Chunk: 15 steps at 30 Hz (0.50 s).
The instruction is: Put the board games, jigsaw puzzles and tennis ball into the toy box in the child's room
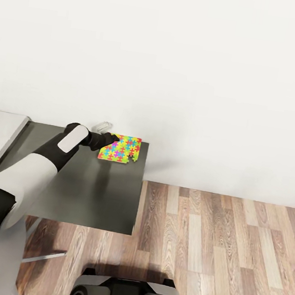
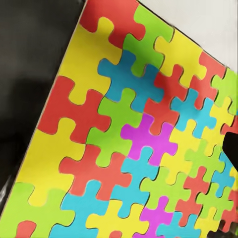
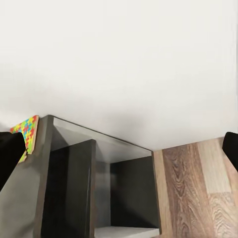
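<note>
**Left arm at the jigsaw puzzle in the table's far corner**

We see a plain white wall (image 1: 179,53) across the upper half of the head view, and below it a wood-plank floor (image 1: 217,251) in mixed brown tones. Against the wall stands a dark grey table (image 1: 89,191), its right edge ending where the floor begins. From the right wrist view we see the same table (image 3: 74,148) from its side, with open dark compartments under the top.

Our left arm (image 1: 36,169), white with black joints, reaches from the lower left across the table toward the far right corner. The left gripper (image 1: 112,141) is black and sits at the far-left edge of the jigsaw puzzle (image 1: 120,148); we cannot tell whether its fingers are apart or closed, or whether they touch the puzzle.

The jigsaw puzzle lies flat on the table's far right corner, close to the wall. In the left wrist view the puzzle (image 2: 134,134) is a board of interlocking pieces in red, yellow, green, light blue and magenta. One corner of it (image 3: 27,130) peeks over the table edge in the right wrist view.

The right gripper's dark fingertips (image 3: 11,153) sit at opposite edges of its wrist view, spread wide with nothing between them.
</note>
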Available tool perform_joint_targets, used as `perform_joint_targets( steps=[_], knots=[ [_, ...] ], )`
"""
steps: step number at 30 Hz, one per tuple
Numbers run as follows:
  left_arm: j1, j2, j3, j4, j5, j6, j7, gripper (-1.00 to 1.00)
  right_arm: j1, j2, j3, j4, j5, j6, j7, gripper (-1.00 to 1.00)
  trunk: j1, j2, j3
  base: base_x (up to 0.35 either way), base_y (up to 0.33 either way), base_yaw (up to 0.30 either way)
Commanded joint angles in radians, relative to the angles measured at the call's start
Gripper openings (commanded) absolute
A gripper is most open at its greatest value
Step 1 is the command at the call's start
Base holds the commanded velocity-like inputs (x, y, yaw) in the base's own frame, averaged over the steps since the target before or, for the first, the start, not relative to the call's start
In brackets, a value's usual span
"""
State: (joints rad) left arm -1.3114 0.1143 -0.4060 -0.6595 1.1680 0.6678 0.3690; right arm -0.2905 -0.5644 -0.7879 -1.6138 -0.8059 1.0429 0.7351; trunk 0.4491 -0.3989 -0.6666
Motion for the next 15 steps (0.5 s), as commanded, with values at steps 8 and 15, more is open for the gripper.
perform_joint_targets(
  steps=[8,15],
  knots=[
    [0.001,0.001,-0.007,0.0,0.029,-0.002,0.01,1.0,-0.001,0.0,-0.002,0.0,0.005,0.004,0.007,1.0,0.001,-0.001,-0.001,0.0,-0.026,-0.014],
    [0.001,0.001,-0.007,0.0,0.029,-0.002,0.01,1.0,-0.001,0.0,-0.002,0.0,0.005,0.004,0.007,1.0,0.001,-0.001,-0.001,0.0,-0.004,-0.169]
  ],
)
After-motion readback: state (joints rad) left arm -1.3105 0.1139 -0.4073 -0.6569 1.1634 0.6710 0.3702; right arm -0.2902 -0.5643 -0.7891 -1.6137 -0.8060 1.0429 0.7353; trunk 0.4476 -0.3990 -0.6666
